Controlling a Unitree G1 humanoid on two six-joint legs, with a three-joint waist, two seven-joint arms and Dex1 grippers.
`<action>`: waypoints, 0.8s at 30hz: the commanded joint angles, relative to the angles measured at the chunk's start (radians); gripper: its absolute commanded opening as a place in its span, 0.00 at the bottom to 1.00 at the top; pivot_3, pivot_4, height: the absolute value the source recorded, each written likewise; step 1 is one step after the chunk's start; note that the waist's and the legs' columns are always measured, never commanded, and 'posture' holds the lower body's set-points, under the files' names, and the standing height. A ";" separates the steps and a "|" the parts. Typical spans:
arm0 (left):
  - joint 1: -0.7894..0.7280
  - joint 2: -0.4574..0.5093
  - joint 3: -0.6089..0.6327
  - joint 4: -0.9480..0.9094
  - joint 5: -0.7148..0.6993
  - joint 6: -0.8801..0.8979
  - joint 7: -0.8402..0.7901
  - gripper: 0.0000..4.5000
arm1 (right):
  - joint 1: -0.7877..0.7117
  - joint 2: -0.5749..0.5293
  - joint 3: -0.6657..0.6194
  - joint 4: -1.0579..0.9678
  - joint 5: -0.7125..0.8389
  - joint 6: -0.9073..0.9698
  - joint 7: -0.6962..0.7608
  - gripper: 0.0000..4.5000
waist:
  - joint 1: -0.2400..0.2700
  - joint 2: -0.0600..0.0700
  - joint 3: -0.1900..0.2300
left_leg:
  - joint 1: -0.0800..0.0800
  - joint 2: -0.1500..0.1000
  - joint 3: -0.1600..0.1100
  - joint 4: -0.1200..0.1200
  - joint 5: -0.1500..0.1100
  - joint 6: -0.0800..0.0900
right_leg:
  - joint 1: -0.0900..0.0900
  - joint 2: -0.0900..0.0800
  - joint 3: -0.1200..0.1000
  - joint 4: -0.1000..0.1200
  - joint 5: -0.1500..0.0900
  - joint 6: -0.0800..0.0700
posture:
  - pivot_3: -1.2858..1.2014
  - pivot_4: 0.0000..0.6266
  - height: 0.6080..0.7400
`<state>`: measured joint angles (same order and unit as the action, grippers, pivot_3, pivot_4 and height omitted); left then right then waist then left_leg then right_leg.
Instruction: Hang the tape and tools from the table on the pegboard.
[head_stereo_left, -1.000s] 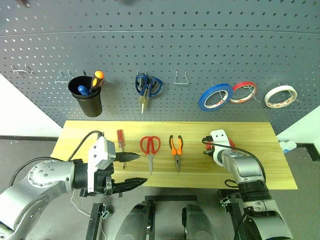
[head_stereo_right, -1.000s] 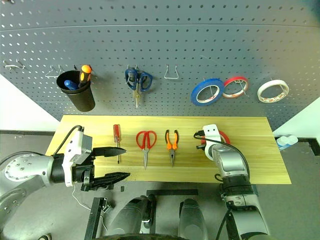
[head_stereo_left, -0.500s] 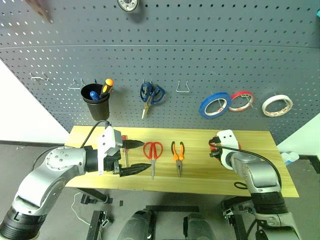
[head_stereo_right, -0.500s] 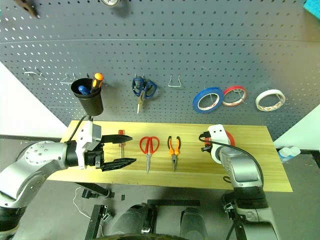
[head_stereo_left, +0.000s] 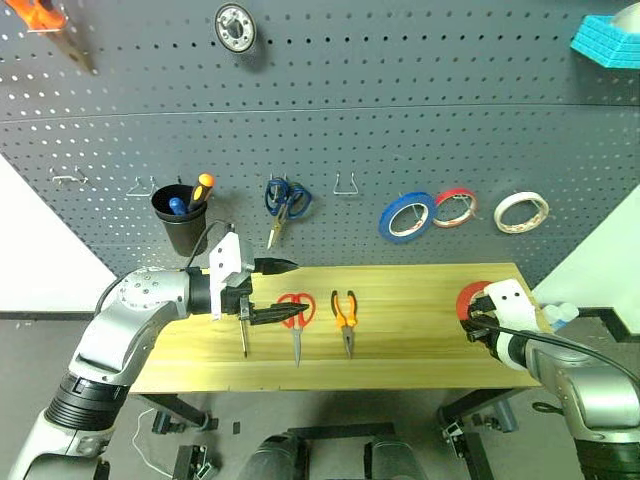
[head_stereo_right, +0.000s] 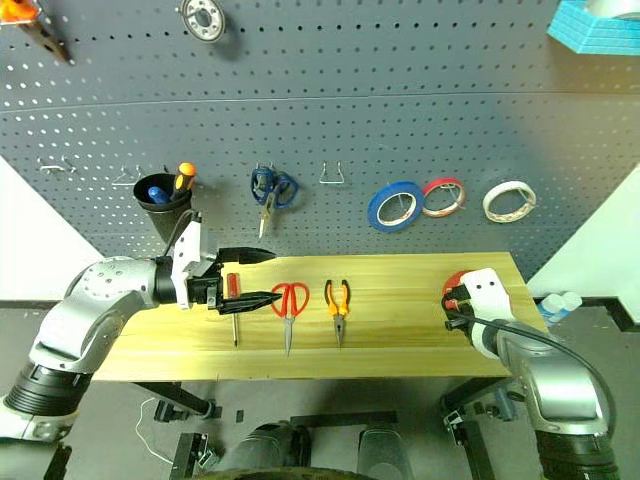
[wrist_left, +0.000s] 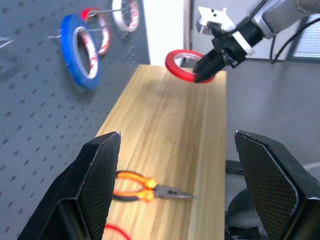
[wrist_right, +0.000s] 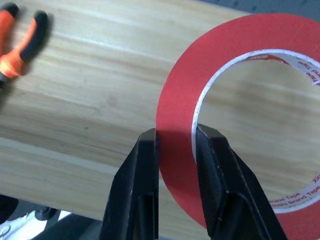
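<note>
Over the left half of the table (head_stereo_left: 420, 330) the left gripper (head_stereo_left: 285, 292) hangs with its two black fingers spread wide and nothing between them, pointing sideways toward the middle of the bench. Just under and beside its tips lie the screwdriver (head_stereo_left: 243, 335), then the red scissors (head_stereo_left: 296, 322), then the pliers (head_stereo_left: 345, 318), side by side and apart, each with its long axis running from the pegboard side toward the front edge. So the open fingers point across those handles rather than along them, and this arm is plainly the nearer one to all three tools. Further right, at the table's far end, the right gripper (wrist_right: 177, 150) is closed on the red tape (wrist_right: 240, 105), one finger inside the ring's hole and one outside, pinching the band. The roll looks lifted well above the wood. The pegboard (head_stereo_left: 400, 120) stands straight behind it, so I'd judge the tape goes up and forward next.
</note>
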<state>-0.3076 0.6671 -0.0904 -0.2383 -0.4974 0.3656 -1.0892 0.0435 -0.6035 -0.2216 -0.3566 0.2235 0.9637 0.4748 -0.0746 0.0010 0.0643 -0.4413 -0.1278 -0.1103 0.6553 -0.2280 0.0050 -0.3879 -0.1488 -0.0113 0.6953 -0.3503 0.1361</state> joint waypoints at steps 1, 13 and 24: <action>-0.025 -0.002 0.019 0.004 0.002 -0.027 -0.014 0.84 | 0.008 -0.023 -0.066 -0.065 0.041 -0.091 0.049 0.15 | 0.000 0.000 0.000 | 0.000 0.000 0.000 0.001 0.000 0.000 | 0.000 0.000 0.000 0.001 0.000 0.000 | 0.45 0.00 0.55; -0.047 -0.067 0.090 -0.001 -0.061 -0.025 0.007 0.84 | -0.058 -0.004 -0.173 -0.027 0.121 -0.288 0.085 0.15 | 0.003 0.002 -0.003 | 0.000 0.000 0.000 0.011 -0.001 0.002 | 0.002 0.000 0.000 0.006 0.001 -0.001 | 0.46 0.00 0.55; -0.043 -0.092 0.103 -0.014 -0.063 -0.026 0.031 0.84 | -0.222 0.048 -0.133 0.139 0.093 -0.486 0.016 0.15 | 0.001 0.002 -0.007 | 0.000 0.000 0.000 0.012 0.000 0.002 | 0.002 0.000 0.000 0.007 0.001 -0.001 | 0.46 0.00 0.55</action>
<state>-0.3325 0.5753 -0.0139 -0.2245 -0.5479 0.3571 -1.0639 -0.1481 -0.5632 -0.3557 -0.2229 0.3249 0.5192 0.5039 -0.0734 0.0031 0.0578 -0.4412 -0.1279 -0.1108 0.6669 -0.2283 0.0074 -0.3861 -0.1486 -0.0112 0.7023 -0.3495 0.1355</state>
